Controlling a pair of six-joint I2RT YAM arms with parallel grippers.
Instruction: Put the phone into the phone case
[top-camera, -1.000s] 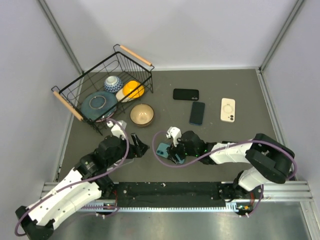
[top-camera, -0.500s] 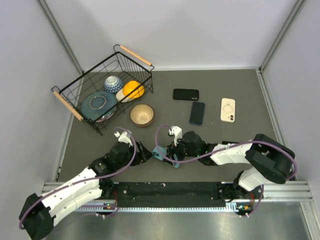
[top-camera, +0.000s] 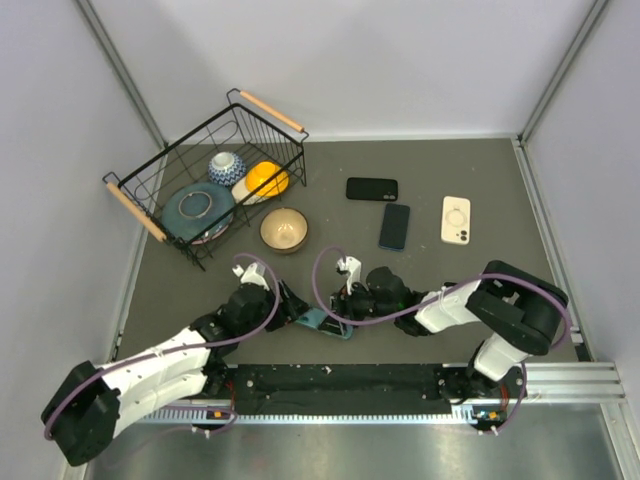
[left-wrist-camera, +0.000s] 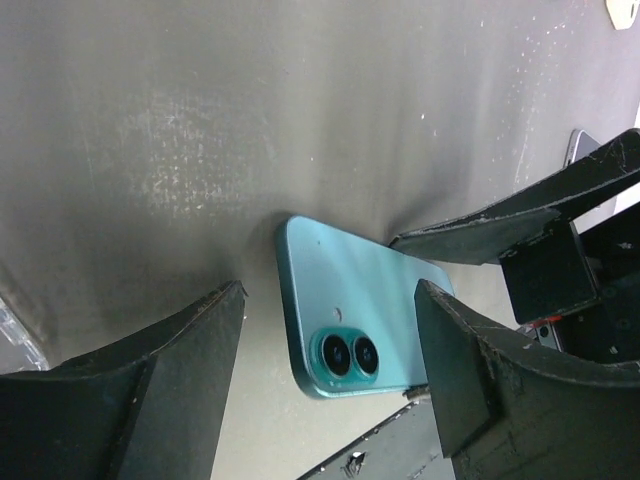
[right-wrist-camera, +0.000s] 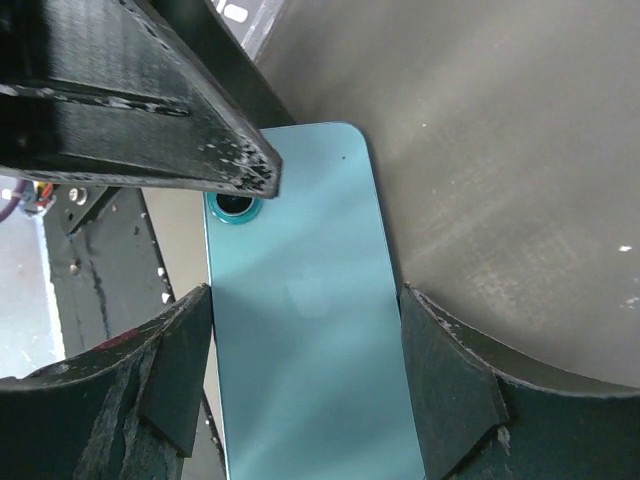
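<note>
A teal phone (top-camera: 323, 322) with two camera lenses lies back-up on the dark table near its front edge. My right gripper (top-camera: 345, 308) is shut on it, with a finger pressed against each long side (right-wrist-camera: 305, 292) of the teal phone (right-wrist-camera: 310, 340). My left gripper (top-camera: 298, 312) is open and low over the camera end (left-wrist-camera: 329, 288) of the teal phone (left-wrist-camera: 345, 320), its fingers standing apart from the phone. A cream phone case (top-camera: 456, 219) with a ring mark lies far back right, away from both grippers.
A black phone-shaped slab (top-camera: 372, 188) and a dark blue one (top-camera: 394, 226) lie behind the arms. At the back left is a wire basket (top-camera: 150, 215) holding dishes, with a tan bowl (top-camera: 284, 229) beside it. The black base rail (top-camera: 330, 385) runs just in front of the phone.
The right gripper has moved the teal phone to the left, near the front edge. The left gripper has moved right to the phone's camera end and narrowed slightly.
</note>
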